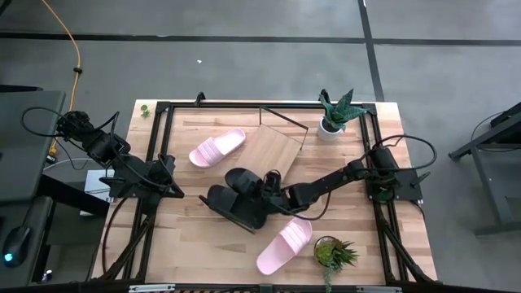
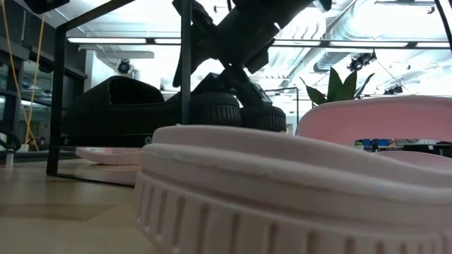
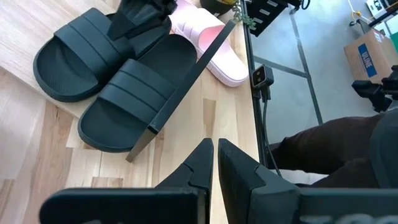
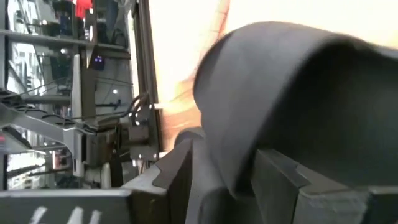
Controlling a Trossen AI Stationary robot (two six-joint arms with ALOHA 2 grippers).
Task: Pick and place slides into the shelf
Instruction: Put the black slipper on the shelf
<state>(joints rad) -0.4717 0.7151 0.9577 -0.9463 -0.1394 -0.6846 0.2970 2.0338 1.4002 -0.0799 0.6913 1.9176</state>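
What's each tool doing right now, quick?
Left tool: shut, empty, parked at the left edge.
Right tool: part open around a black slide's strap.

Lab or workshop: exposed ceiling ducts [image 2: 395,32], concrete floor [image 1: 244,69], framed workbench [image 1: 195,244].

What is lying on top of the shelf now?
Two black slides lie side by side on the shelf. The right gripper covers the strap of one; the board beneath them is hidden.
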